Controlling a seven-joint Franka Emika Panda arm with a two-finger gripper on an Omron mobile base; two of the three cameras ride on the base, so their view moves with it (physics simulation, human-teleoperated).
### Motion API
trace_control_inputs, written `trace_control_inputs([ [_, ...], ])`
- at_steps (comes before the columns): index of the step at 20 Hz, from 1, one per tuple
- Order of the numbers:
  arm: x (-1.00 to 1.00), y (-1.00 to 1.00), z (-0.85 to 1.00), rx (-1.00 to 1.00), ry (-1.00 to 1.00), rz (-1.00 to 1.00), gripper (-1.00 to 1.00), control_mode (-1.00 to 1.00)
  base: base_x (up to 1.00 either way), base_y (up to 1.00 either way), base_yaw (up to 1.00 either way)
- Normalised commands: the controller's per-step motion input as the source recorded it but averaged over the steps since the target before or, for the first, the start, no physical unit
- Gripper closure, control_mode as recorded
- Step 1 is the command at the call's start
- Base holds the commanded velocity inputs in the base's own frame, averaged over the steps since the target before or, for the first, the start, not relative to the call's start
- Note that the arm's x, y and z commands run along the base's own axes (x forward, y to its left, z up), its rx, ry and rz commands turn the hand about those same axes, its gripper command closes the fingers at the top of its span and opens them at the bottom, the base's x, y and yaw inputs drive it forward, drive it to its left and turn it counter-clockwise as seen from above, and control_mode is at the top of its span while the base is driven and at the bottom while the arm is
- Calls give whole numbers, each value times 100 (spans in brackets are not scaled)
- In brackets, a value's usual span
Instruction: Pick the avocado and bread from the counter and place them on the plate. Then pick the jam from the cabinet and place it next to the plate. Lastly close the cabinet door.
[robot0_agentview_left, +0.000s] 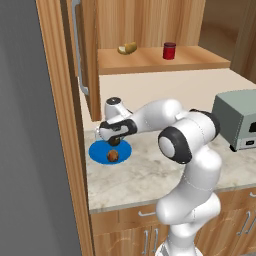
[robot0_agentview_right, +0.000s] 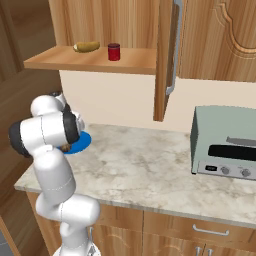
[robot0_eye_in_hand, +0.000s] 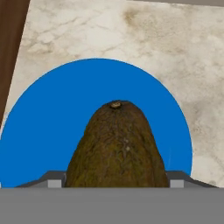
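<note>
Dark olive avocado (robot0_eye_in_hand: 117, 148) clamped between the fingers (robot0_agentview_left: 114, 141), held just above the blue plate (robot0_eye_in_hand: 52, 113), presumably for setting down. Orange-brown bread (robot0_agentview_left: 113, 156) already on the plate, just below and before the fingers, seen from the left base camera but missing from the hand camera. Red jam (robot0_agentview_left: 169, 50) well above, on the cabinet shelf (robot0_agentview_left: 150, 62).

Even, soft rendered light — no glare, sharp focus throughout — with a faint shadow on the counter (robot0_agentview_left: 150, 170) toward 6 o'clock.
</note>
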Motion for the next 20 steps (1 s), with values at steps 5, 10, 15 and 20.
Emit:
trace_control_inputs([
  [5, 16, -10, -16, -2, -1, 2, 100, -100, 0, 0, 0],
  [10, 14, -12, -14, -3, -5, 2, -100, -100, 0, 0, 0],
  [15, 17, -15, -12, -2, -2, 1, -100, -100, 0, 0, 0],
  [20, 3, -5, 10, 0, -4, 0, -100, -100, 0, 0, 0],
])
